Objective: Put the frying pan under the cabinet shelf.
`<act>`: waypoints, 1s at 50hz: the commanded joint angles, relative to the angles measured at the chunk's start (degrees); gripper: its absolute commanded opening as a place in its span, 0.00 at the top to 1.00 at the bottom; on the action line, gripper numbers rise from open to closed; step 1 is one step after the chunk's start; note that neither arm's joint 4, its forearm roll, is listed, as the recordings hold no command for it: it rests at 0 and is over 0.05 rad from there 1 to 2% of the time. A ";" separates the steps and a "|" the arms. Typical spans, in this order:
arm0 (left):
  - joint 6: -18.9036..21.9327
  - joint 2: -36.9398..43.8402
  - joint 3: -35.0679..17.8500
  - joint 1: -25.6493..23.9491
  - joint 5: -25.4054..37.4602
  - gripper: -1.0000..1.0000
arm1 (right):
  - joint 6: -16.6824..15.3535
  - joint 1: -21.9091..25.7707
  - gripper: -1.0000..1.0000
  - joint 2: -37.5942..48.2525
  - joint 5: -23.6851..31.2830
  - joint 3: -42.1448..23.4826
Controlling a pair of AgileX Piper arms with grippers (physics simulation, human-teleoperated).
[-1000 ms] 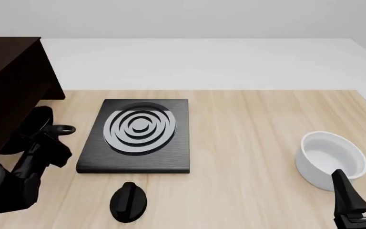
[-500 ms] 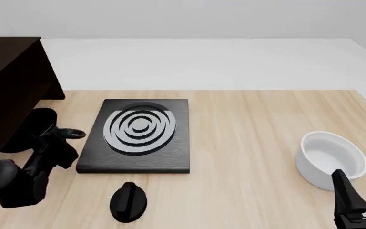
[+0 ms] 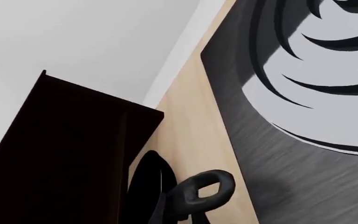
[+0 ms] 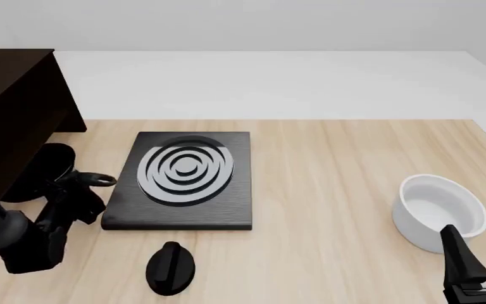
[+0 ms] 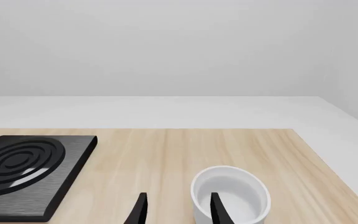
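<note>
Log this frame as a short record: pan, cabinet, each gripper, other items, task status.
pan: frying pan at the table's left edge, partly under the cabinet top board, ring handle pointing toward the burner slab
left gripper: at the pan handle; jaw state unclear
right gripper: open, near the white bowl, holding nothing
other items: black knob-like object in front of the slab
task status: pan at the cabinet, not visibly released

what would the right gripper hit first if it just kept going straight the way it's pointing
Most likely the white bowl: in the right wrist view it sits just ahead of the right gripper, overlapping one fingertip, with the fingers spread. Depth is unclear, so that finger might catch the rim or pass over it.
</note>
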 commanded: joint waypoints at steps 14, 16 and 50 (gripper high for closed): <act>0.14 0.38 1.79 0.38 0.01 0.00 | -0.01 0.01 0.00 0.00 0.00 0.00; 0.01 -0.16 2.26 0.39 0.01 0.00 | 0.01 -0.01 0.00 0.00 0.00 0.00; 0.12 -7.72 9.09 -3.05 0.03 0.00 | 0.01 0.01 0.00 0.00 0.00 0.00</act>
